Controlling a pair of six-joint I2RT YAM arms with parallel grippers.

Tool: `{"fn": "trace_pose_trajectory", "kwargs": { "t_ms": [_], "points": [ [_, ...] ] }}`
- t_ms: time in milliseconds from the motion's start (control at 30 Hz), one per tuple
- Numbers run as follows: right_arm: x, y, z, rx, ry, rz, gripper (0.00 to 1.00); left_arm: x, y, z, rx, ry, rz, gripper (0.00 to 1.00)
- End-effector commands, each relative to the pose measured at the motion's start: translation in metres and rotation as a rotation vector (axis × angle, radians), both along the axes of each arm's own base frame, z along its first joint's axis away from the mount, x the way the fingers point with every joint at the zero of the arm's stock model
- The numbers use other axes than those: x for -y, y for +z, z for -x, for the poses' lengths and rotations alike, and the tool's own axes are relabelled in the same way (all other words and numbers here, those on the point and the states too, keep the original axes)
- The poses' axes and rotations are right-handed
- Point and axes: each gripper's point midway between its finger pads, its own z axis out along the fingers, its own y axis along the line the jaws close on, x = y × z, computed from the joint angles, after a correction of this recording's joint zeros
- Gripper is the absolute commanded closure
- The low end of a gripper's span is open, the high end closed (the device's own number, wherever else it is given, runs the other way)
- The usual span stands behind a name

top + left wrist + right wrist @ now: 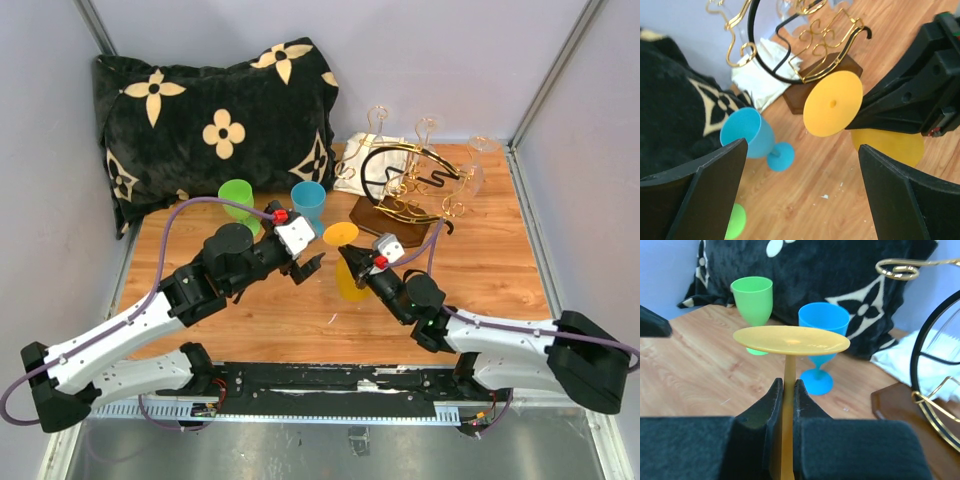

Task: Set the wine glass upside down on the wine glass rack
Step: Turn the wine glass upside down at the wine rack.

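Bench (500, 275) is bearing wine glass rack (415, 185). Right gripper (788, 395) is pinching inverted wine glass (791, 339) by stem; left gripper (305, 262) is gaping empty. Advised: keeping foot level nearing hooks.

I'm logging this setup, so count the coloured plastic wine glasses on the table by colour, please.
green glass: 1
blue glass: 1
yellow glass: 1
Total: 3

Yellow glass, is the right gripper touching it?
Touching. The right wrist view shows the right gripper shut on the stem of the yellow glass, with no gap on either side.
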Motion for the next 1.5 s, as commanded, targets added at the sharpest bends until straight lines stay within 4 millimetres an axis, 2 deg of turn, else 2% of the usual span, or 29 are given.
{"fn": "trace_pose_trajectory", "kwargs": {
  "t_ms": [0, 300, 500, 600, 867, 1033, 1467],
  "points": [
    [0.009, 0.048, -0.017, 0.211, -0.111, -0.083, 1.0, -0.012, 0.002, -0.017, -0.105, 0.185, 0.117, 0.01],
    [-0.002, 0.058, -0.052, 0.346, -0.224, -0.066, 1.0, -0.053, 0.016, -0.022, -0.161, 0.385, 0.329, 0.0],
    [0.014, 0.068, -0.069, 0.366, -0.304, -0.061, 0.99, -0.088, 0.026, -0.014, -0.146, 0.484, 0.424, 0.0],
    [0.021, 0.071, -0.074, 0.371, -0.324, -0.067, 0.99, -0.099, 0.03, -0.011, -0.137, 0.505, 0.46, 0.0],
    [0.036, 0.079, -0.099, 0.36, -0.414, -0.091, 0.99, -0.095, 0.023, -0.01, -0.154, 0.491, 0.432, 0.0],
    [0.035, 0.079, -0.112, 0.365, -0.432, -0.083, 0.99, -0.094, 0.02, -0.009, -0.154, 0.484, 0.417, 0.0],
    [0.037, 0.065, -0.145, 0.344, -0.484, -0.055, 0.99, -0.099, 0.014, -0.01, -0.151, 0.509, 0.401, 0.0]
  ]
}}
